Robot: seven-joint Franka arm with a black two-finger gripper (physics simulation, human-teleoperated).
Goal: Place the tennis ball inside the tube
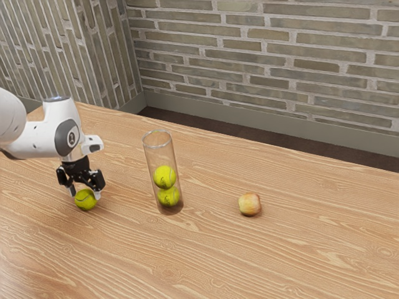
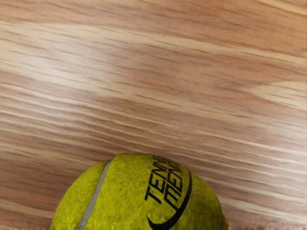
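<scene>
1. Your pincer (image 1: 85,194) is down at the loose tennis ball (image 1: 86,200); can't tell whether it's wide or gripping.
2. Your ball is outside the clear tube (image 1: 160,156), toward the exterior view's left.
3. Tube stands upright on your counter (image 1: 280,261), two balls (image 1: 165,177) stacked inside.
4. You've got an apple (image 1: 249,204) on the tube's other side, apart.

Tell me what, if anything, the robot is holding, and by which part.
That can't be told for sure: the gripper is at the upper part of a tennis ball, but a firm hold isn't clear.
</scene>
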